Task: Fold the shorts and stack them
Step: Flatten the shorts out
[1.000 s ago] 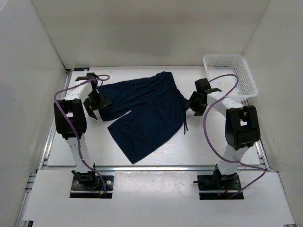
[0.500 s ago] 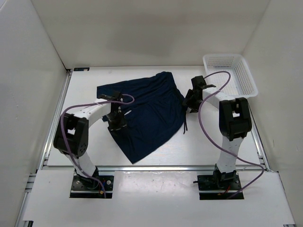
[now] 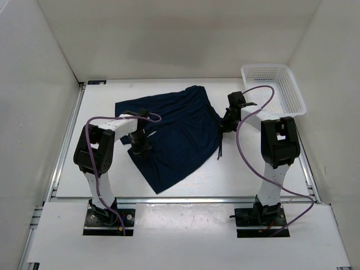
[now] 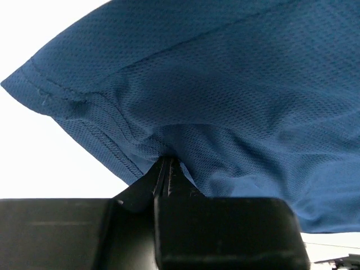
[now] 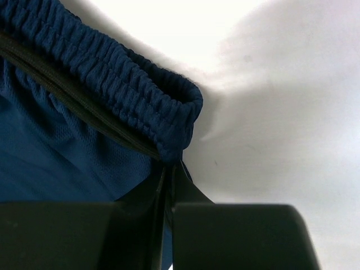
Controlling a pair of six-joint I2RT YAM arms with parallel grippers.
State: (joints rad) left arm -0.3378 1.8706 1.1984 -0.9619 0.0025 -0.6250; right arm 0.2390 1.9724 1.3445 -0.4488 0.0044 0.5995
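Observation:
The dark navy shorts [image 3: 177, 126] lie spread flat on the white table, waistband to the right and legs to the left. My left gripper [image 3: 139, 144] is shut on the hem of the near leg; in the left wrist view the shorts [image 4: 236, 84] bunch into my left gripper [image 4: 166, 164]. My right gripper [image 3: 225, 125] is shut on the waistband's right end. The right wrist view shows the shorts [image 5: 107, 62] and their gathered elastic edge pinched at my right gripper [image 5: 171, 166]. The thin drawstring [image 3: 220, 149] trails onto the table.
A white mesh basket [image 3: 294, 90] stands at the back right corner, just behind the right arm. White walls close in the table on three sides. A metal rail [image 3: 180, 198] runs along the near edge.
Both grippers went from open to shut. The left one swung right from beside the shorts onto the near leg's hem. The right one barely moved as it shut on the waistband.

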